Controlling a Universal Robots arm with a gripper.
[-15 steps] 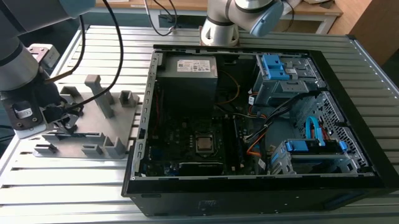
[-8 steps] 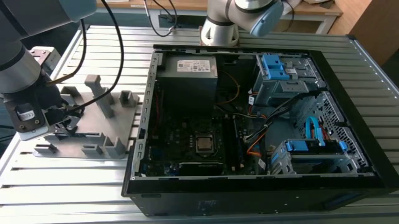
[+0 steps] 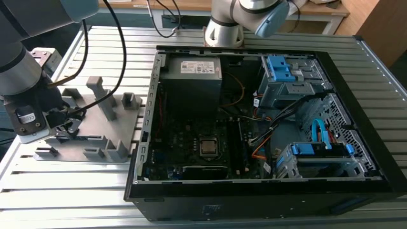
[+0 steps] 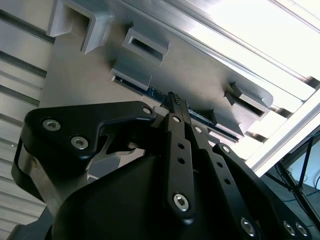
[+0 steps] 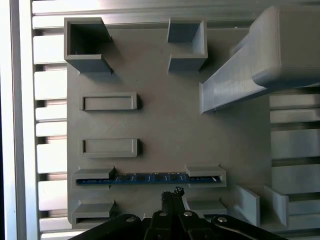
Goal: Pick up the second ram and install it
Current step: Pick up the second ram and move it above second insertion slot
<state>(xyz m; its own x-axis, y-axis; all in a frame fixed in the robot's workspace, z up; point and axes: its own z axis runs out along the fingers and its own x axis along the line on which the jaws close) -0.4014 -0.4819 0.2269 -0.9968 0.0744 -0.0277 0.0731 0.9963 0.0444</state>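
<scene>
The second ram (image 5: 150,178) is a thin dark-blue strip standing on edge in a slot of the grey fixture (image 5: 165,125), held between two end holders. In the second wrist view the ram (image 4: 202,116) shows as a blue edge just past the fingertips. My gripper (image 5: 171,194) hangs right beside the strip, near its middle, over the neighbouring slot. Its fingers are together with nothing between them, and it is not touching the ram. In the exterior view the gripper (image 3: 66,125) is low over the fixture (image 3: 95,143) at the exterior view's left.
An open black computer case (image 3: 356,86) lies at the exterior view's right, with the motherboard (image 3: 190,143) inside. Tall grey ribs (image 5: 240,80) rise from the fixture near the gripper. A second robot arm's base (image 3: 224,28) stands behind the case. The table is slatted aluminium.
</scene>
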